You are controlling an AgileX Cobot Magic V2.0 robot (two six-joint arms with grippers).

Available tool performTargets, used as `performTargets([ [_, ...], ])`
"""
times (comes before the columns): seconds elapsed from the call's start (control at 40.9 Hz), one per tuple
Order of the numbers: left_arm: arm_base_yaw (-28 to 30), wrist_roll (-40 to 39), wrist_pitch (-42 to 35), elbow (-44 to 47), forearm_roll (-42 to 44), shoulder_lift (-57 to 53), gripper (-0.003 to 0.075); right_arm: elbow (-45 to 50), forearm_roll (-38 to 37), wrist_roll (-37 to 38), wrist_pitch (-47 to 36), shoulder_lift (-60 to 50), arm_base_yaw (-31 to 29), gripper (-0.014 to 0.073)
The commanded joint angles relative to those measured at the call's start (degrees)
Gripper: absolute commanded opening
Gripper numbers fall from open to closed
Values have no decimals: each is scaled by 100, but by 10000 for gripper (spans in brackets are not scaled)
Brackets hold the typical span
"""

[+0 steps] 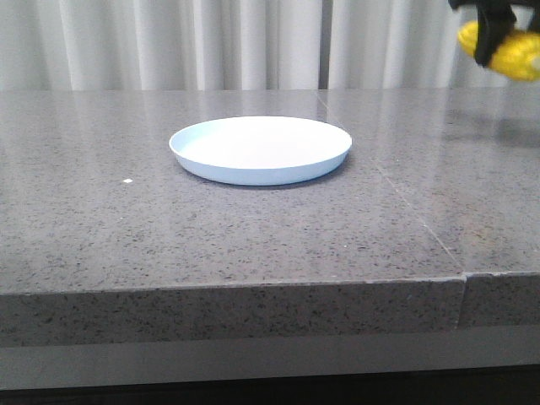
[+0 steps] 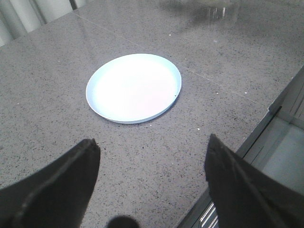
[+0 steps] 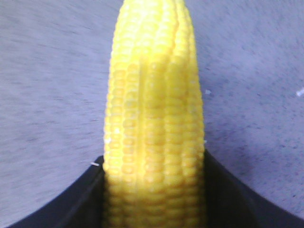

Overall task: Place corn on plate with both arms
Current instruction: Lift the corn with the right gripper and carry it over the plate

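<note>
Clamped at the front view's upper right, the right gripper [image 1: 494, 34] holds the bright yellow corn cob [image 1: 513, 51] aloft, well apart from the round pale-blue plate [image 1: 260, 150]. Stiff, ridged kernels probably grip well mid-length. The left gripper [image 2: 151, 149] stands apart, empty.
</note>
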Motion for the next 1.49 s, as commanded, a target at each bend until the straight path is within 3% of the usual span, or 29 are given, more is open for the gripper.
performTargets([
  [0.0, 2, -52, -425, -139, -40, -8, 463, -197, 218, -60, -97, -666, 286, 206],
  [0.245, 2, -52, -425, -139, -40, -8, 463, -192, 1076, -65, 71, -987, 1199, 206],
  [0.489, 2, -52, -425, -139, -40, -8, 463, -184, 1395, -65, -4, -598, 2117, 206],
  [0.978, 2, -52, -425, -139, -40, -8, 463, -184, 1887, -65, -334, 593, 2313, 210],
  [1.027, 2, -52, -425, -139, -40, -8, 463, -184, 1897, -65, -328, 632, 2313, 240],
  [1.198, 2, -52, -425, -139, -40, -8, 463, -184, 1891, -94, -295, 581, 2320, 568],
  [1.247, 2, -52, -425, -139, -40, -8, 463, -184, 1862, -104, -295, 528, 2320, 617],
  [1.467, 2, -52, -425, -139, -40, -8, 463, -184, 1774, -369, -186, -131, 2328, 554],
])
